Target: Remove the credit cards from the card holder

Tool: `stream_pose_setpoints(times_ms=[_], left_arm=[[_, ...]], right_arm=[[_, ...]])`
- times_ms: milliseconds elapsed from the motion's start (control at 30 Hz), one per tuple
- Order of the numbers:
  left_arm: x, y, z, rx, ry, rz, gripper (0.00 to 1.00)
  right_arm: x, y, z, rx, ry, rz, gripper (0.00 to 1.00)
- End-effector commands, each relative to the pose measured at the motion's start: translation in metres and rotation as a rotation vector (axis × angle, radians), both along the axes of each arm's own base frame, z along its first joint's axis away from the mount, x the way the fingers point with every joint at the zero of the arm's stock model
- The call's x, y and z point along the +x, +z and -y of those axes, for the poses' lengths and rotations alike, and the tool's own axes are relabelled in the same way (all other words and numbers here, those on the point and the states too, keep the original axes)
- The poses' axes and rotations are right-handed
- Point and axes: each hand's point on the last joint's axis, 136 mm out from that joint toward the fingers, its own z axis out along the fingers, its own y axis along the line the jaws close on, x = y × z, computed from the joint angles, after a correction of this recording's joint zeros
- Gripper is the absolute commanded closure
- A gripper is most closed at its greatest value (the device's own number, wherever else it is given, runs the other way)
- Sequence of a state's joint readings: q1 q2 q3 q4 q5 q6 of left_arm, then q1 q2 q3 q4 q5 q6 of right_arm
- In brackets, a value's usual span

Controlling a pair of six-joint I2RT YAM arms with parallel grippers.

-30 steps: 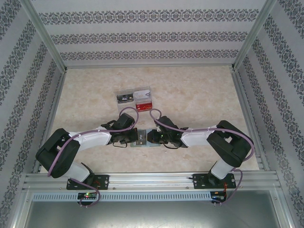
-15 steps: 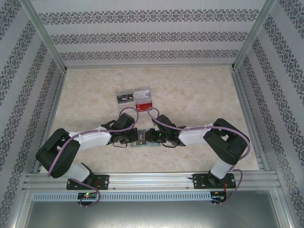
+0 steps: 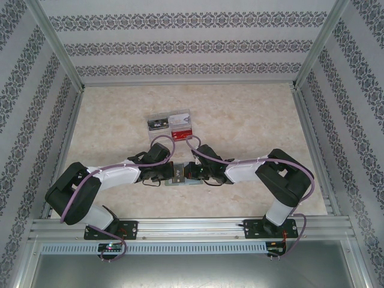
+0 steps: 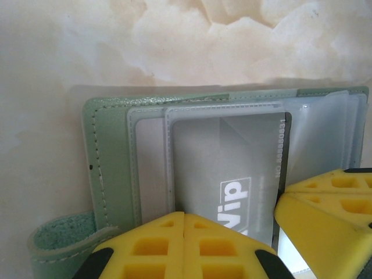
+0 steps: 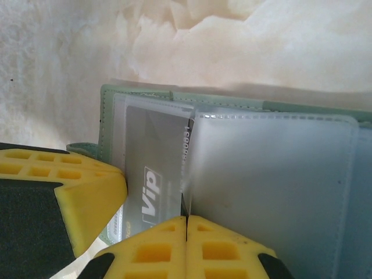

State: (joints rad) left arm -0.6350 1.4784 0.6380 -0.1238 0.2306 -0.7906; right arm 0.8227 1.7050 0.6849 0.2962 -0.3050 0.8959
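Note:
The grey-green card holder (image 3: 180, 182) (image 4: 110, 151) lies open on the table between both arms. Clear sleeves (image 5: 273, 186) fill its inside. A grey credit card marked "Vip" (image 4: 232, 168) (image 5: 154, 157) sits partly in one sleeve. My left gripper (image 3: 170, 174) (image 4: 185, 216) is shut, its tips resting on the holder's left half by the card's lower edge, nothing seen between them. My right gripper (image 3: 191, 173) (image 5: 187, 220) is shut with the card's dark edge running into its seam. The right gripper's fingers (image 4: 325, 203) show beside the card; the left gripper's fingers (image 5: 64, 197) stand at the card's left.
A clear plastic box (image 3: 170, 120) stands behind the grippers, with a dark item (image 3: 157, 125) and a reddish card (image 3: 181, 134) at it. The holder's side tab (image 4: 58, 232) sticks out left. Metal rails and patterned walls ring the marbled table (image 3: 252, 120).
My right gripper has slid a little to the left, closer to the left gripper over the holder. The left arm has stayed still.

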Motion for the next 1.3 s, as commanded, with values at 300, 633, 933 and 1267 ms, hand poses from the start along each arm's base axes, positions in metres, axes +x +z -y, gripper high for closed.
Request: stream_pose_setpoints(times_ms=[300,633,933,1267], left_arm=[[-0.015,-0.017,-0.015,0.081,0.004,-0.058,0.98],[-0.014,-0.015,-0.013,0.077,-0.004,-0.056,0.99],[-0.014,-0.014,-0.012,0.072,-0.005,-0.057,0.99],[-0.014,-0.016,-0.015,0.089,0.002,-0.062,1.0]], right_arm=[[-0.003,0.001,0.021,-0.008,-0.035,0.003,1.0],[0.001,0.001,0.009,0.029,-0.015,0.002,0.72],[0.004,-0.005,0.003,0.053,-0.015,-0.021,0.83],[0.002,-0.008,0.022,0.037,-0.055,-0.017,0.83]])
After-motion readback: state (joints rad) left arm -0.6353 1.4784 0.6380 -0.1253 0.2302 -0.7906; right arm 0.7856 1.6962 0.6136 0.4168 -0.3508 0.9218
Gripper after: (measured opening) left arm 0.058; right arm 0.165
